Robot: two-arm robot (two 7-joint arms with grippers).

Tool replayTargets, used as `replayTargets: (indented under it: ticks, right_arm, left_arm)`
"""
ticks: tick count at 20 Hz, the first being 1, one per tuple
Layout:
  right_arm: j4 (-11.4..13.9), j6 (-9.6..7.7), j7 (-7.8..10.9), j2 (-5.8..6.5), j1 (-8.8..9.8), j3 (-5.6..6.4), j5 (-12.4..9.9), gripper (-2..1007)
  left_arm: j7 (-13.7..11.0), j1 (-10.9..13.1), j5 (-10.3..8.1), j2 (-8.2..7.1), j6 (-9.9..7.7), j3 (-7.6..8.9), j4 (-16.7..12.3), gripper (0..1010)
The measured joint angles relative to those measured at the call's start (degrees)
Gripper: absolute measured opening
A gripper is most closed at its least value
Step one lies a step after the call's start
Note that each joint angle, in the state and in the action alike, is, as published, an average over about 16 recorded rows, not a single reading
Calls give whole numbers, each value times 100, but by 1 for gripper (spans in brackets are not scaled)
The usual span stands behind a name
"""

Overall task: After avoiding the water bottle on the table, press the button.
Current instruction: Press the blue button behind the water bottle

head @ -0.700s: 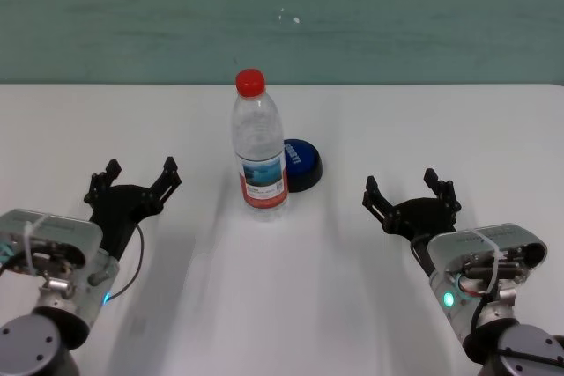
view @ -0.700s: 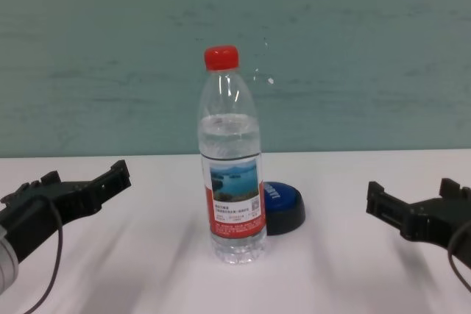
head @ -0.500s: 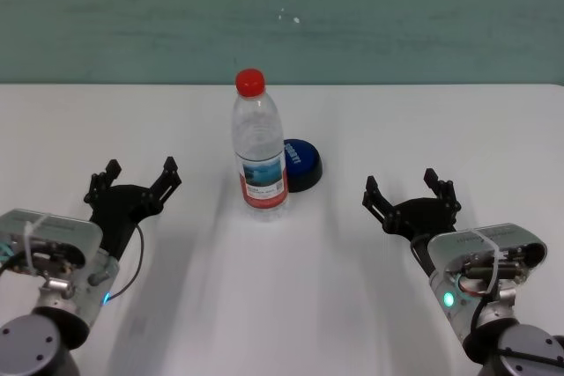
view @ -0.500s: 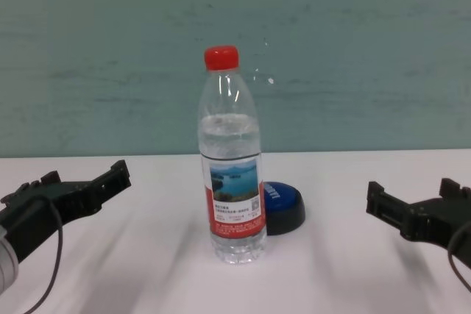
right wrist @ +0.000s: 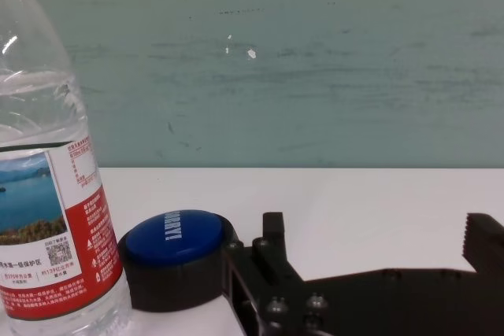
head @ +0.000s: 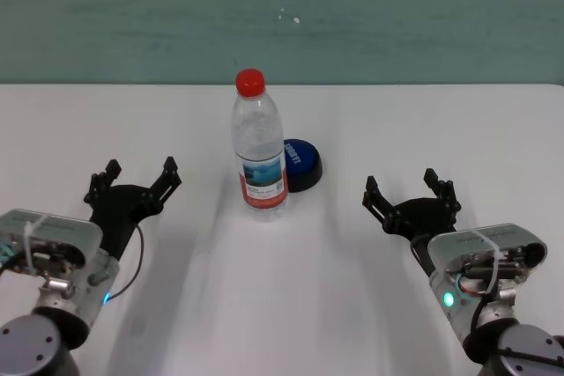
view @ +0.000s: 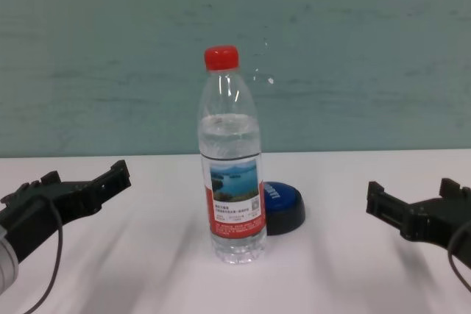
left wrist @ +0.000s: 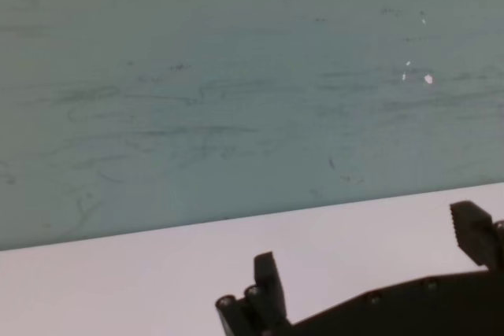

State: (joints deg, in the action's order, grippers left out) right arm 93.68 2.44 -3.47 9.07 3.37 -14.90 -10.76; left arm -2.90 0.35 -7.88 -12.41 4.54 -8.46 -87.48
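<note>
Behind lake-labelled water bottle (head: 261, 147), blue lettered button (head: 301, 163)

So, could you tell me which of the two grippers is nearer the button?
The right gripper: the button sits on its side of the bottle.

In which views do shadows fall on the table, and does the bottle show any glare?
Head view: soft grey streaks of shadow run toward the camera on the table beside the water bottle. Chest view: fainter streaks on the same surface. Right wrist view: a small bright glint near the bottle's shoulder; the button shows no glare.
</note>
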Motion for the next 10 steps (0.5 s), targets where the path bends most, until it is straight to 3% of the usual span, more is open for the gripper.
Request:
replayTargets:
  ticks: [10]
  right_arm:
    - [0,0,0,0,0,0,0,1004]
  left_arm:
    - [0,0,0,0,0,0,0,1000]
